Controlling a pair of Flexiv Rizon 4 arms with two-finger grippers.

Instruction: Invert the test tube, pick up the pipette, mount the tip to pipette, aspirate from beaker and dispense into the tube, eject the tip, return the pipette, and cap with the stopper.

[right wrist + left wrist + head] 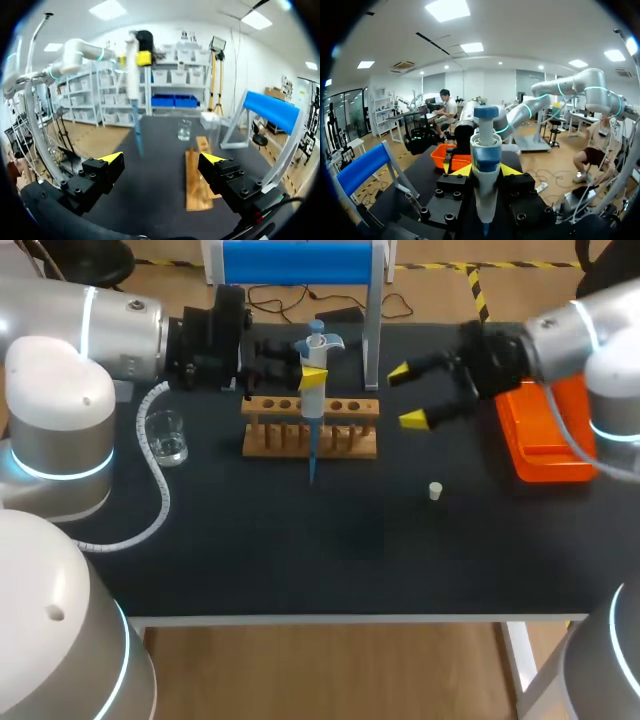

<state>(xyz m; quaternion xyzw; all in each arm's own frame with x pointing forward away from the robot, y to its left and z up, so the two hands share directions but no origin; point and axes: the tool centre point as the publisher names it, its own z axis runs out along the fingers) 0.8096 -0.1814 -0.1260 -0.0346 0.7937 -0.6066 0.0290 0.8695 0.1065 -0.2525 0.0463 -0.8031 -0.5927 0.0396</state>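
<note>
The left gripper (306, 368) is clamped on the pipette (314, 388), its yellow fingers pressing the white barrel from both sides below the blue plunger head. The pipette hangs upright just beside the wooden rack (310, 427), along the rack's near long side, with its blue tip (311, 466) pointing down at the table. The right gripper (410, 396) hovers off the rack's right end, jaws spread wide with nothing between them. The glass beaker (165, 437) stands off the rack's left end. The small white stopper (436, 491) lies right of the rack and nearer the front edge, and the orange tray (541, 440) sits well right of the rack
</note>
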